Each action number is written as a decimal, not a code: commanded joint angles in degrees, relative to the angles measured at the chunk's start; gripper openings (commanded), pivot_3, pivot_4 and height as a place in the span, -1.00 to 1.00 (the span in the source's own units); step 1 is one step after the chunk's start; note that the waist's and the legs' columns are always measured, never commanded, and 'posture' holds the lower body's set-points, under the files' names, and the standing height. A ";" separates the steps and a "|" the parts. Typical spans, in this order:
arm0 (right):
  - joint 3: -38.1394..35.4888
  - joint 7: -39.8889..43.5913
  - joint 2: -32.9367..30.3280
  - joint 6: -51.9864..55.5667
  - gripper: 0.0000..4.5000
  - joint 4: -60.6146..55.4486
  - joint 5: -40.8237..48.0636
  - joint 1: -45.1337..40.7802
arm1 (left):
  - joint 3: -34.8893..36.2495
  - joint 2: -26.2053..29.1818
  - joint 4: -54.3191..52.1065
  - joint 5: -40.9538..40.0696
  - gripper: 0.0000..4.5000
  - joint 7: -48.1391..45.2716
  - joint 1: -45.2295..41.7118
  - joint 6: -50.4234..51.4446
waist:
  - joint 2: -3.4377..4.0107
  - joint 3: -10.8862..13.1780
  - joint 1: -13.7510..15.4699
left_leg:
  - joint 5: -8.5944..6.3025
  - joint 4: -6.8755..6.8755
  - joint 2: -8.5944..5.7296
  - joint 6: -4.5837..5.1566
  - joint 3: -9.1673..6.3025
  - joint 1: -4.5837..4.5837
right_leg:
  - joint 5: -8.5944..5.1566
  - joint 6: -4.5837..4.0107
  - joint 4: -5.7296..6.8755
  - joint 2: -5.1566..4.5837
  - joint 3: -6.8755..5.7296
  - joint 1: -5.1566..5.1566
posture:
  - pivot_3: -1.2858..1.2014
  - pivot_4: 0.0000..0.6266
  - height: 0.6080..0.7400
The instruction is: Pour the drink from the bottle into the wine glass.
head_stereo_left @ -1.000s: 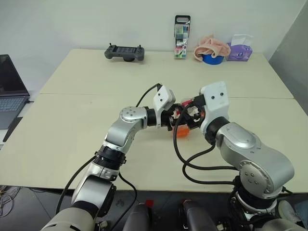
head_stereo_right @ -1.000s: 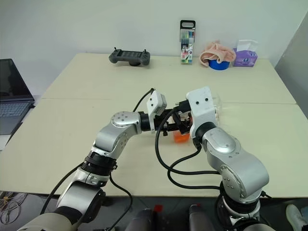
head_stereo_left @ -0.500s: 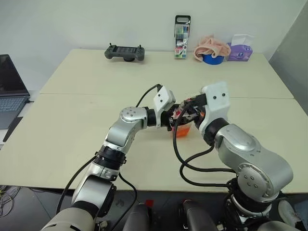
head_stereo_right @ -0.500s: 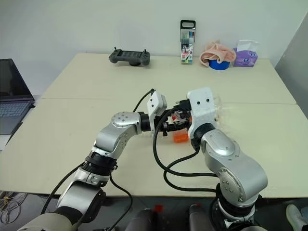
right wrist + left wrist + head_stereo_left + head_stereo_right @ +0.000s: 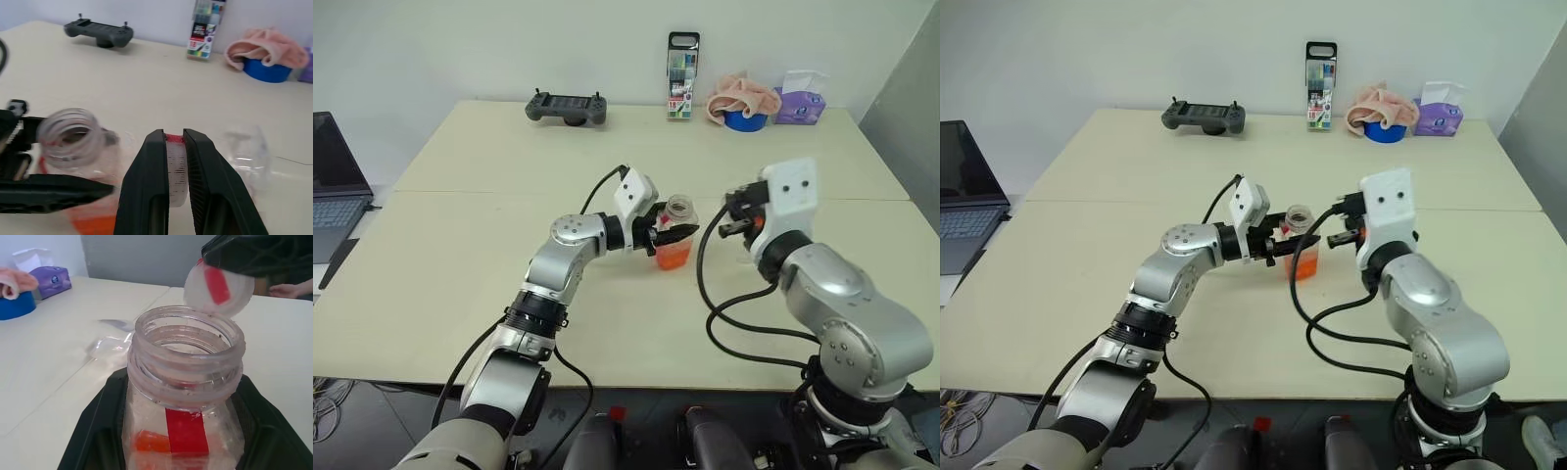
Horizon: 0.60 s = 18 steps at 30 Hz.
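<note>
Right gripper (image 5: 175,147) had drawn away from the bottle (image 5: 674,235) toward the robot's right, fingers clamped on the red-and-white cap (image 5: 175,166), left gripper (image 5: 677,233) clenched round the now open bottle, upright above the table (image 5: 460,245), orange drink (image 5: 673,257) low inside, wine glass (image 5: 244,152) just beyond.

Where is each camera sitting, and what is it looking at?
Left eye and right eye views: on the head, looking forward and down at the table; both arms show, left gripper and right gripper.
Left wrist view: on the left wrist, looking along its fingers at the open bottle they hold.
Right wrist view: on the right wrist, looking along its fingers, shut on the cap.
Shared: both wrist views show the bottle, the cap and the wine glass.
</note>
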 commanded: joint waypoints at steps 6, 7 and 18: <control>-8.81 -1.55 -10.25 -9.67 -0.89 12.29 -8.59 5.29 | 9.28 3.09 8.93 1.48 -0.05 9.49 -5.79 -6.19 | -0.01 0.00 -0.01 | 0.00 0.00 0.01 0.01 0.15 -0.01 | 0.00 0.00 -0.01 0.05 0.00 0.01 | 0.03 -0.52 1.00; -8.61 -1.23 -11.23 -10.18 -0.89 14.03 -9.11 6.40 | 10.17 3.36 10.05 1.60 -0.05 10.74 -6.45 -6.83 | -0.01 0.00 -0.05 | 0.00 -0.01 0.01 0.01 0.17 -0.01 | 0.00 0.00 0.00 0.05 0.02 0.00 | 0.03 -0.52 1.00; -3.69 0.21 -11.20 -13.91 -0.74 28.64 -10.77 7.73 | 16.44 8.10 21.97 5.17 -0.05 21.88 -12.23 -13.04 | -0.04 0.02 -0.05 | -0.01 0.01 -0.07 0.02 0.23 0.00 | -0.04 0.07 0.49 0.03 0.11 -0.21 | 0.03 -0.52 1.00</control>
